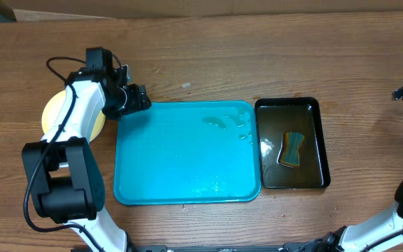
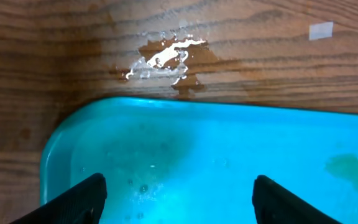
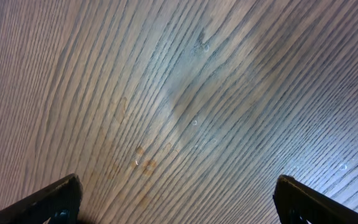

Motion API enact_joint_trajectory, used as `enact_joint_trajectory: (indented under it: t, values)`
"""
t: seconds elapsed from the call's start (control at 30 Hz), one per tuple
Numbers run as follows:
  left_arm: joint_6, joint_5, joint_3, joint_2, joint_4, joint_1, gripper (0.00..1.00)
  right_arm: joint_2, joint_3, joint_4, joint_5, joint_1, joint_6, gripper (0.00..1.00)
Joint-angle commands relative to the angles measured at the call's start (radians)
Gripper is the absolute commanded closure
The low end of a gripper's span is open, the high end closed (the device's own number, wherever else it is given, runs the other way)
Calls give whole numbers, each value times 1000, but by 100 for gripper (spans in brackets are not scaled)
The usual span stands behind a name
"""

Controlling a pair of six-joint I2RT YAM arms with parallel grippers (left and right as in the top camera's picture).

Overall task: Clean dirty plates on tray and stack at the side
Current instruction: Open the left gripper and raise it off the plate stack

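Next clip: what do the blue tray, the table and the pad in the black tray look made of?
Blue tray: seemingly plastic, glossy, with wet patches glinting on a smooth moulded surface. Table: wood or wood-look laminate, matte, with clear grain lines. Pad: probably sponge foam, yellow with a blue-green layer, lying in water in the black tray.

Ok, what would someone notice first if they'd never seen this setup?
The big turquoise tray in the middle of the table stands out: wet, with no plates on it. Right of it sits a black tray of water with a sponge in it. At the left, a pale yellow plate peeks from under the left arm, whose open left gripper hangs over the turquoise tray's far-left corner.
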Motion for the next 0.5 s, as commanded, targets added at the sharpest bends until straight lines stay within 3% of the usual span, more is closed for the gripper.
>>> enact_joint_trajectory:
  t: [0.0, 0.1, 0.17, 0.47]
  values:
    - [18, -28, 87, -82, -30, -6, 24, -11, 11, 3, 1, 0, 5, 0]
    - [17, -32, 104, -151, -34, -5, 22, -11, 11, 3, 1, 0, 5, 0]
    - [6, -56, 104, -204, -31, -5, 0, -11, 11, 3, 1, 0, 5, 0]
    - [7, -57, 103, -224, -32, -6, 0, -11, 11, 3, 1, 0, 5, 0]
